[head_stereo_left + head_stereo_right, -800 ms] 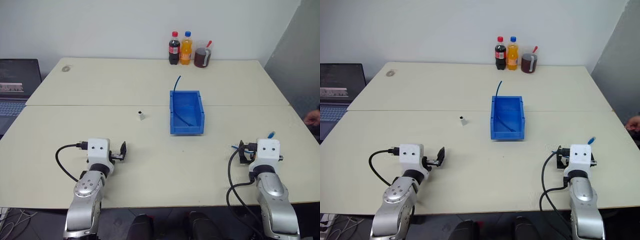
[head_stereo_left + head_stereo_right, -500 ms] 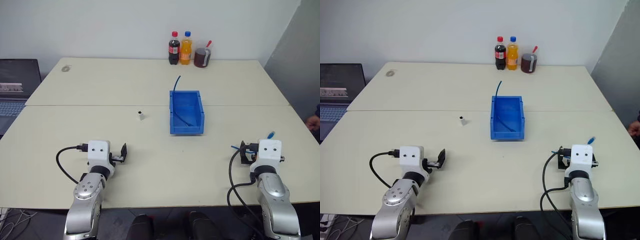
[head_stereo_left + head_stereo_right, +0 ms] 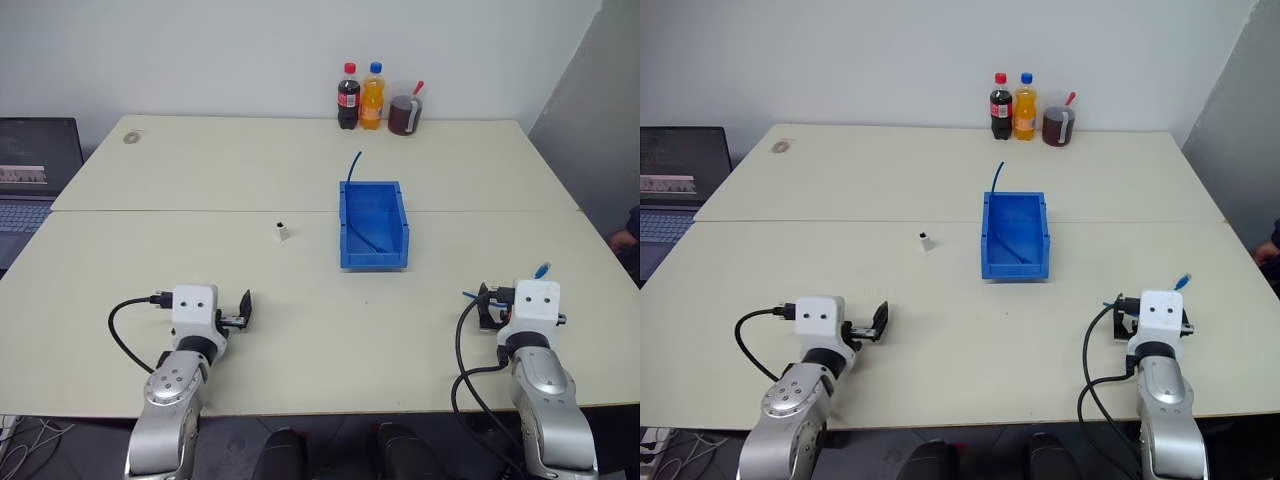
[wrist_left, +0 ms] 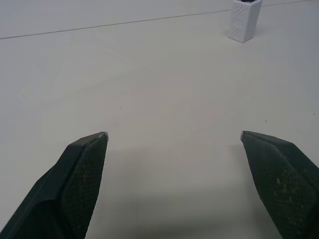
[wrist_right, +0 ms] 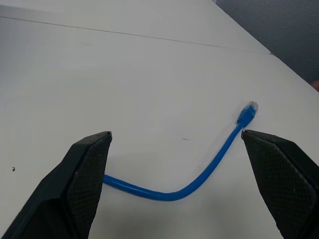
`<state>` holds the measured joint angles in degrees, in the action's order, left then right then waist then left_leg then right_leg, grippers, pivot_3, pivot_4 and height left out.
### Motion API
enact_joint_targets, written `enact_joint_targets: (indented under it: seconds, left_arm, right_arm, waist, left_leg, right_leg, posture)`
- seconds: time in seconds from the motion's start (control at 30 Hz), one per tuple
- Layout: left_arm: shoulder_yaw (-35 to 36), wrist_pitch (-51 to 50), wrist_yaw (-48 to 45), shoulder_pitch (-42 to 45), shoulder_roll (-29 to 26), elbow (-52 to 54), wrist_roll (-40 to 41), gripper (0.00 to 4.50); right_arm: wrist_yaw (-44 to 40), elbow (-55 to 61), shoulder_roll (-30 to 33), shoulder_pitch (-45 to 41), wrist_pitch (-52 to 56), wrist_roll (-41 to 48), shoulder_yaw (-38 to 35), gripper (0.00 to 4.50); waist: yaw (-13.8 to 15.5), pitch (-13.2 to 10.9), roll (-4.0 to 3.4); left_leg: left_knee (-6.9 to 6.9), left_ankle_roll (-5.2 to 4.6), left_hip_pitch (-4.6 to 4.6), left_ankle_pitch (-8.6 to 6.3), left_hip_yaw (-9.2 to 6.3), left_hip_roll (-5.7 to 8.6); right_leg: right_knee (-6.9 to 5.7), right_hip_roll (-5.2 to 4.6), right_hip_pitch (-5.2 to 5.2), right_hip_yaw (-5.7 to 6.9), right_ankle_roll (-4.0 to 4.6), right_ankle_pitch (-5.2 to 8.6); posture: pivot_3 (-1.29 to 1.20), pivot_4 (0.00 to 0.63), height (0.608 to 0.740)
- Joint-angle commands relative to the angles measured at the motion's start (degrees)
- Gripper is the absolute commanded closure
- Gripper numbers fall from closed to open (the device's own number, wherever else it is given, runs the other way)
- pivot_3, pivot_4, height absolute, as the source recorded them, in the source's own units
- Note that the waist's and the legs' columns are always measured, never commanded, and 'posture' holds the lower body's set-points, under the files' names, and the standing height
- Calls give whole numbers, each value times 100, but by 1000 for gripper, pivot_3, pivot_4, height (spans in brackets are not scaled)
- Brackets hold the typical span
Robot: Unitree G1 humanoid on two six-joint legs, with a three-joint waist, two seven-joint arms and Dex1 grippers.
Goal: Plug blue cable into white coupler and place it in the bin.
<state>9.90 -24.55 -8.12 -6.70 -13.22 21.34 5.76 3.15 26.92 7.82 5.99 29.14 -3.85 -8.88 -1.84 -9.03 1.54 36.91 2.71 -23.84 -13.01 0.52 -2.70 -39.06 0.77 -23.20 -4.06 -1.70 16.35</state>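
- Right gripper (image 5: pixel 174 144): jaws wide apart, empty; blue cable (image 5: pixel 199 172) lies on the table just ahead, curving crosswise between them.
- Left gripper (image 4: pixel 172 142): jaws apart, empty; white coupler (image 4: pixel 245 20) upright, farther ahead.
- Bin (image 3: pixel 373 238): mid-table, farthest.

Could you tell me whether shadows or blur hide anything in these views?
Left wrist view: soft shadow under the open left gripper; white coupler crisp. Right wrist view: blue cable sharp, fingers slightly soft. Eye views: even light, no glare.
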Motion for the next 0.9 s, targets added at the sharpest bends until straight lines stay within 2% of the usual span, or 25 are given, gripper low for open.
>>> enact_joint_targets:
  seconds: [0.03,0.2,0.3,0.43,0.53,0.7,0.9]
  left_arm:
    - [64,19,-2,5,-22,265,47,0]
    - [-34,-116,-294,140,-148,220,229,0]
    - [-180,-235,-906,549,-540,207,448,0]
    - [-460,-597,-2121,1855,-1232,18,1083,0]
    - [-986,-671,-3104,2943,-1497,-331,1402,0]
    - [-2050,-260,-4590,4430,-1227,-1391,1478,0]
    - [-2538,420,-5268,5266,-644,-2652,1263,0]
  right_arm:
    - [37,332,18,31,-13,-72,-74,73]
    - [108,429,24,26,14,-96,-184,73]
    - [127,533,52,-18,92,-124,-263,73]
    - [135,478,204,-252,327,-126,-549,73]
    - [119,241,309,-580,563,-53,-781,73]
    - [305,-663,257,-1471,1186,332,-1482,73]
    - [533,-1684,293,-2168,1065,651,-2024,73]
  waist:
    - [0,0,0]
    - [0,0,0]
    - [0,0,0]
    - [31,0,0]
    - [15,1,0]
    - [4,0,0]
    - [-29,-8,-17]
  left_leg:
    - [0,0,0,0,0,0]
    - [0,0,0,0,-1,0]
    - [0,0,0,0,-2,0]
    - [4,0,-1,1,-7,2]
    - [5,0,-1,1,3,7]
    - [3,0,-6,1,5,12]
    - [-5,-2,-4,1,-3,7]
  right_leg:
    - [0,0,0,0,0,0]
    - [0,0,0,1,-1,1]
    - [-1,0,0,2,-1,1]
    - [-4,2,1,11,-1,0]
    - [1,1,3,2,-4,-2]
    - [6,0,2,0,7,-11]
    - [1,12,-3,-1,24,-12]
  posture:
    - [0,150,740]
    - [0,150,740]
    - [0,150,740]
    - [0,150,740]
    - [0,150,740]
    - [0,150,740]
    - [0,150,740]
